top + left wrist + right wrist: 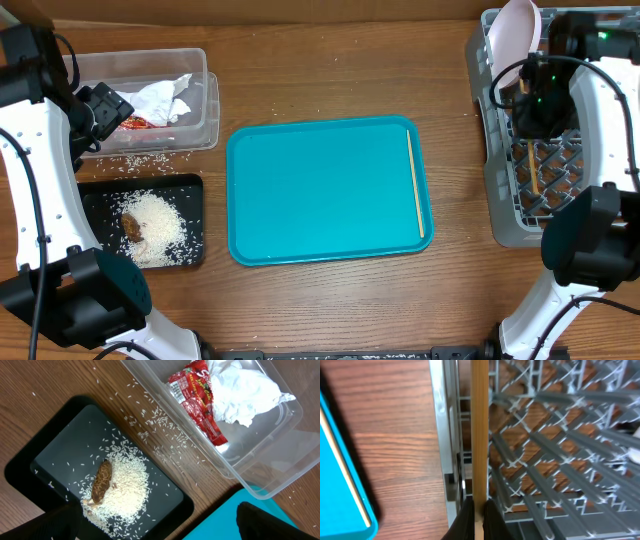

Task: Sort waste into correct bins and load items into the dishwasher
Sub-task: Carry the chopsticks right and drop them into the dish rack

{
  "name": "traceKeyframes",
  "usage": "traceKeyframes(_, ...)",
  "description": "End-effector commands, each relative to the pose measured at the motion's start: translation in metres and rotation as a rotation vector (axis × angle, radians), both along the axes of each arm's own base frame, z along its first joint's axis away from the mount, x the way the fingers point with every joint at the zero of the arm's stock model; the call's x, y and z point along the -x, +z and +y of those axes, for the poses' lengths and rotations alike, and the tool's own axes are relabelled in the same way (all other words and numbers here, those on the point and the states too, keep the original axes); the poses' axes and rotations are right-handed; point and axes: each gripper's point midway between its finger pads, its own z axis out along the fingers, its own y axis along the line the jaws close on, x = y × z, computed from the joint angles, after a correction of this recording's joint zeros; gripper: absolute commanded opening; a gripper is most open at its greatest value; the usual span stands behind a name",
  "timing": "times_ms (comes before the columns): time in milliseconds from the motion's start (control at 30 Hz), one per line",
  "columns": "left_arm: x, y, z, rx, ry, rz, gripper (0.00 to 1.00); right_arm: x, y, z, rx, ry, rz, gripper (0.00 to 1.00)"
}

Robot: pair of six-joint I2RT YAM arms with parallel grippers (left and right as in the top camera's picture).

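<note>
chopstick (480, 435), a thin straight stick of pale wood, is clamped between the closed fingers of the right gripper (479, 522). it hangs over the dish rack (560, 435), running close along the rack's side wall. the dish rack is grey plastic, a square grid of ribs and upright pegs with the wood showing through its open floor, and it sits at the right edge of the tabletop (330, 80). a pale round plate (518, 35) stands on edge at its far end.

the tabletop is brown with a plain wood grain. at its middle lies the teal tray (320, 190), smooth with rounded corners. a second chopstick (415, 185) lies flat just inside its right rim.

at the far left corner a clear tub (195, 135) of thin plastic holds a crumpled white napkin (245, 390) and a glossy red wrapper (197, 402). nearer along the left edge a flat black tray (100, 200) carries a heap of white rice (155, 225) and a brown ridged lump (102, 482). loose grains are scattered on the wood between the two.

the left gripper (157, 520) hovers above them, fingers wide apart, holding nothing.
</note>
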Motion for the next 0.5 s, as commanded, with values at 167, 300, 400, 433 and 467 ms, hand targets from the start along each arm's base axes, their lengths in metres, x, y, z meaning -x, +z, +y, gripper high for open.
traceKeyframes(167, 0.0, 0.007, -0.001, -0.014, 0.001, -0.016, 1.0, 0.006, -0.027, -0.012, 0.06, 0.024, 0.03, 0.04)
traceKeyframes(300, 0.0, 0.007, -0.001, -0.014, 0.002, -0.016, 1.0, 0.006, -0.028, -0.013, 0.064, 0.023, 0.029, 0.07)
traceKeyframes(400, 0.0, 0.007, -0.001, -0.014, 0.001, -0.016, 1.0, 0.006, -0.028, -0.013, 0.064, 0.023, 0.03, 0.25)
traceKeyframes(433, 0.0, 0.007, -0.001, -0.014, 0.001, -0.016, 1.0, 0.007, -0.027, -0.013, 0.064, 0.023, 0.033, 0.27)
traceKeyframes(467, 0.0, 0.007, -0.001, -0.014, 0.002, -0.016, 1.0, 0.008, -0.027, -0.012, 0.063, 0.022, 0.038, 0.3)
